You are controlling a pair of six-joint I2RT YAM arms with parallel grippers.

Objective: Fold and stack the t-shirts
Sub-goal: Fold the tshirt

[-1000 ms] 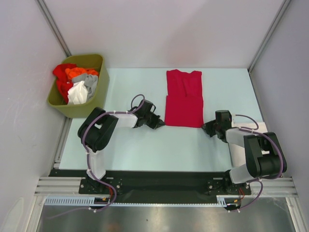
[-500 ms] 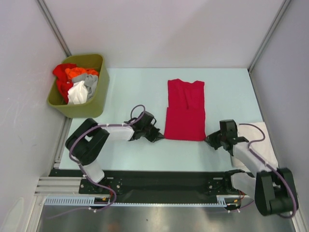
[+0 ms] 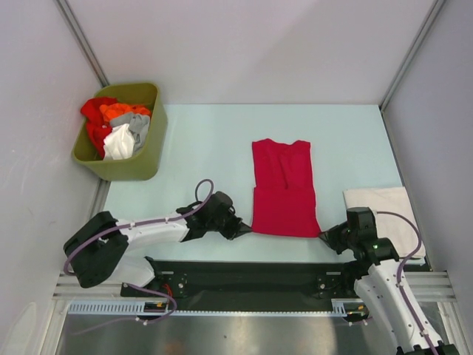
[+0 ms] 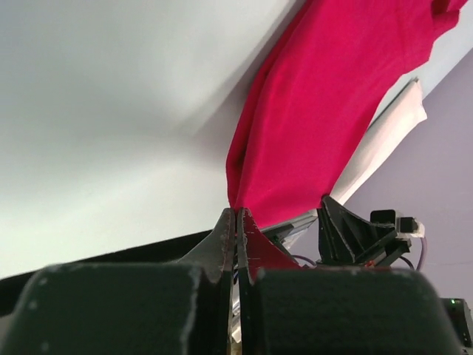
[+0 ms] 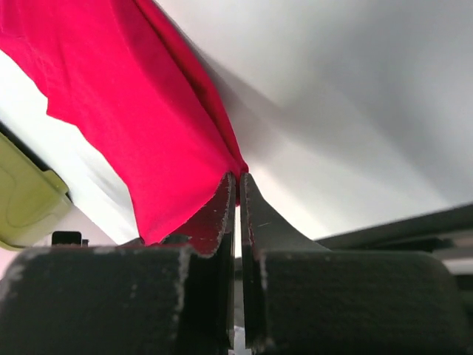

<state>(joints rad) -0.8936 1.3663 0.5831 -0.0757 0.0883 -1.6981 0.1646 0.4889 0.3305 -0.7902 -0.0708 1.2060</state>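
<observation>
A crimson-red t-shirt (image 3: 284, 188), folded to a narrow strip, lies on the pale table, its near edge close to the table's front edge. My left gripper (image 3: 245, 229) is shut on its near left corner (image 4: 247, 196). My right gripper (image 3: 326, 235) is shut on its near right corner (image 5: 214, 159). A folded off-white t-shirt (image 3: 384, 218) lies flat at the right, partly under my right arm; it also shows in the left wrist view (image 4: 384, 137). More t-shirts, red, orange, grey and white (image 3: 114, 126), are bundled in the bin.
An olive-green bin (image 3: 151, 140) stands at the table's far left corner; it also shows in the right wrist view (image 5: 26, 200). Grey walls enclose the table on three sides. The black rail (image 3: 251, 274) runs along the front edge.
Both grippers have pulled the red t-shirt toward the front edge of the table. Both arms have risen and drawn back toward their bases.
</observation>
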